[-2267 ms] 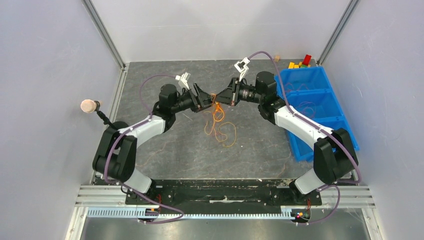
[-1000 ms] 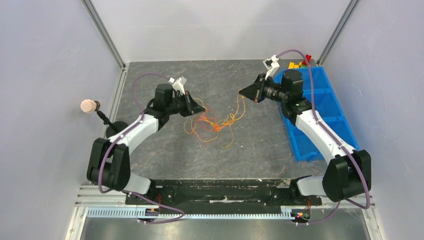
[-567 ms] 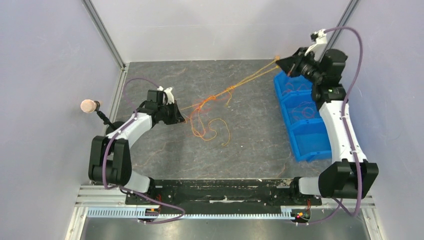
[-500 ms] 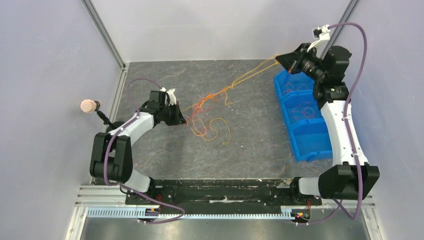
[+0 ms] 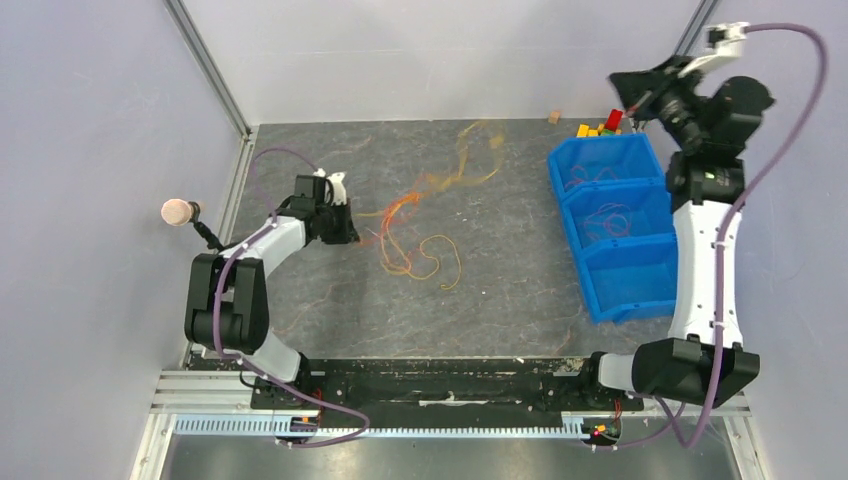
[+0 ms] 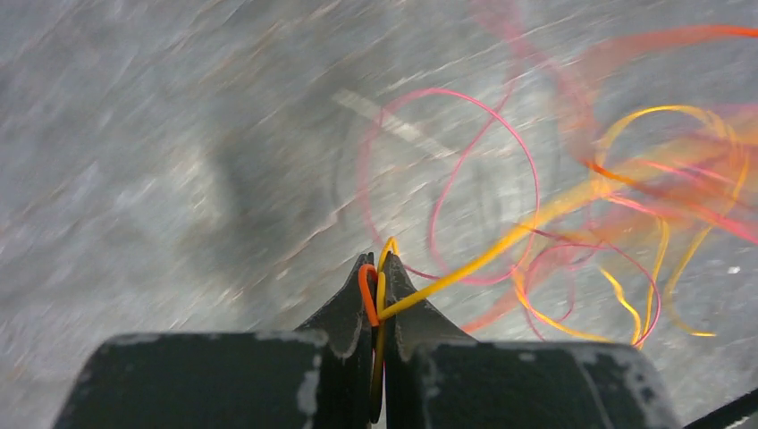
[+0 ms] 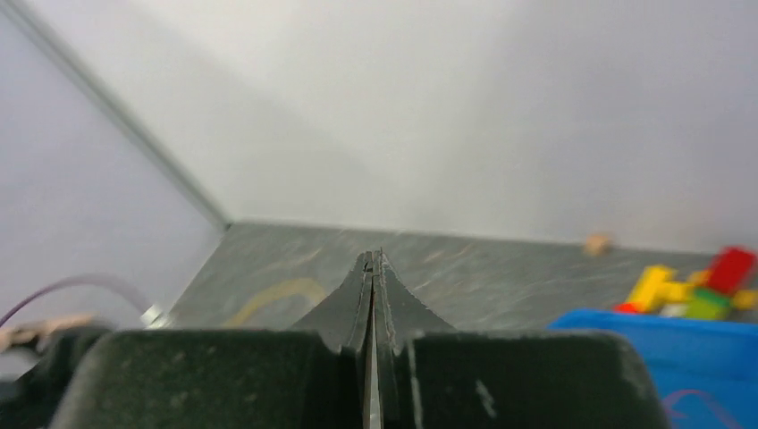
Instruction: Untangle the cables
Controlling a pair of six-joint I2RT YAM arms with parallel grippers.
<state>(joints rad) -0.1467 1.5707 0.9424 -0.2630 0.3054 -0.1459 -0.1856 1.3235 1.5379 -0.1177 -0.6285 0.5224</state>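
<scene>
My left arm lies low and folded over the grey table [image 5: 520, 290]. My left claw [image 5: 347, 228] is pinched shut on the cables [image 5: 412, 242] at the left end of the tangle. My right arm stands tall, with my right claw [image 5: 622, 85] raised beyond the blue bin [image 5: 640, 290] near the back corner. Only the left wrist view shows the orange and yellow strands clamped in that claw. The right wrist view shows my right claw pressed together on nothing (the pale smear overhead behind the tangle may be a loose strand).
</scene>
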